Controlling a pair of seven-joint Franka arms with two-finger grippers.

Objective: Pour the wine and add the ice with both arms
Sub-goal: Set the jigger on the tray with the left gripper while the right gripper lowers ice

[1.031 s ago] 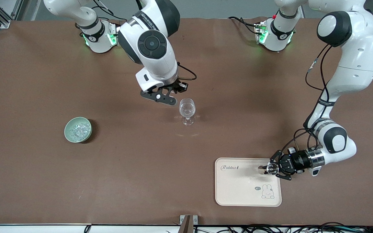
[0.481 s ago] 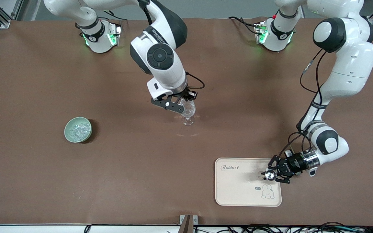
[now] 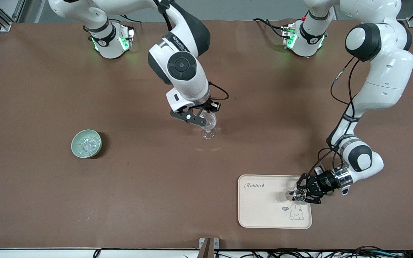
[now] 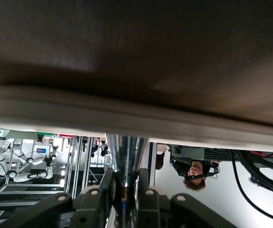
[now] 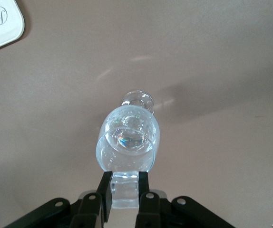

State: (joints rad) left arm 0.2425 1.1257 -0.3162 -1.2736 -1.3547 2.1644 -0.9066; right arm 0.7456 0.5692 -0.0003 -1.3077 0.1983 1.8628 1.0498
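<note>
Ice cube (image 5: 125,189) (in right hand (image 5: 125,197)) now over glass (image 5: 128,142) rim

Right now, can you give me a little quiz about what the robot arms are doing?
1. True or false: the right end effector holds an ice cube over the wine glass.
2. Pick one: the left end effector, gripping a shiny cup, is over A) the tray, B) a book, C) a sink.
3. Fill in: the green bowl toward the right arm's end of the table holds a heap of ____.

Key: 1 true; 2 A; 3 ice.
</note>
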